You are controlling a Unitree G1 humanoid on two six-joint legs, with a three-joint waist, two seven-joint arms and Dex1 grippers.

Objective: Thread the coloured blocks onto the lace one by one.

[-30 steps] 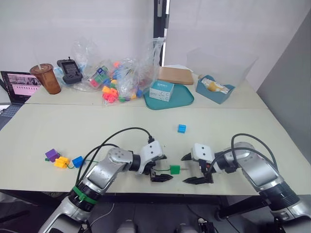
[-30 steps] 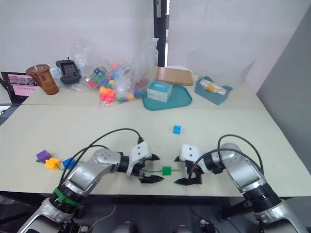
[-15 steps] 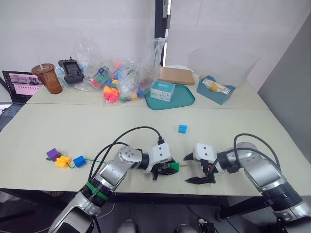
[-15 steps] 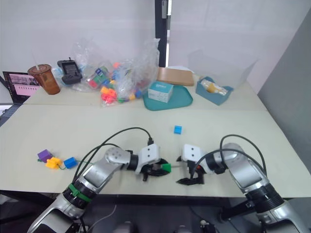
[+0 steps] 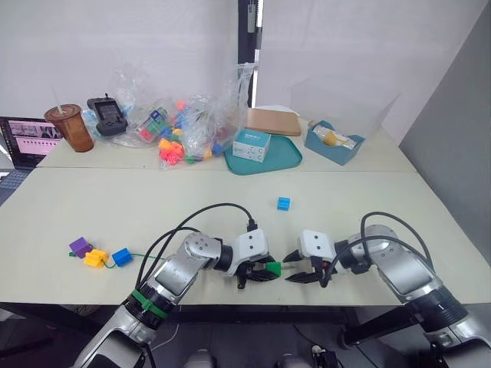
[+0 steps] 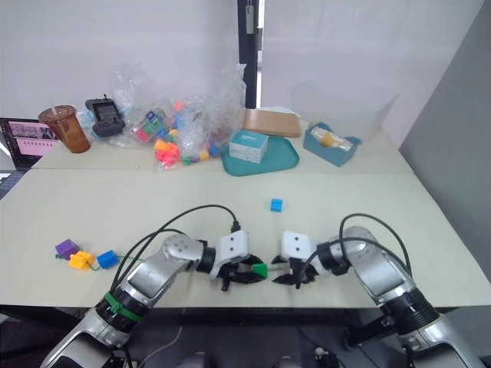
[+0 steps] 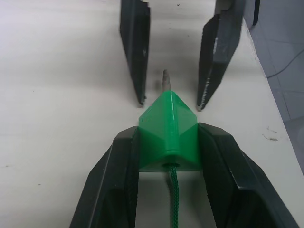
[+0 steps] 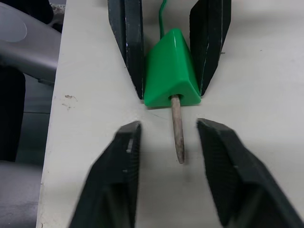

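Between both claws, lace [image 8: 177,128] tip points at right claw [image 8: 168,156].

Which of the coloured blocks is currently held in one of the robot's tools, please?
The green block, clamped in the left tool with the lace's grey tip poking through. The purple, yellow and dark blue blocks sit together far to the left; the light blue one lies alone.

A small green block [image 7: 168,135], wedge-shaped, sits near the table's front edge with the thin green lace [image 7: 174,199] running through it. The lace's stiff grey tip [image 8: 177,133] pokes out of its far face. Purple [image 5: 79,247], orange-yellow [image 5: 95,257] and dark blue [image 5: 121,256] blocks cluster together far to the left. A light blue block [image 5: 284,203] lies alone mid-table.
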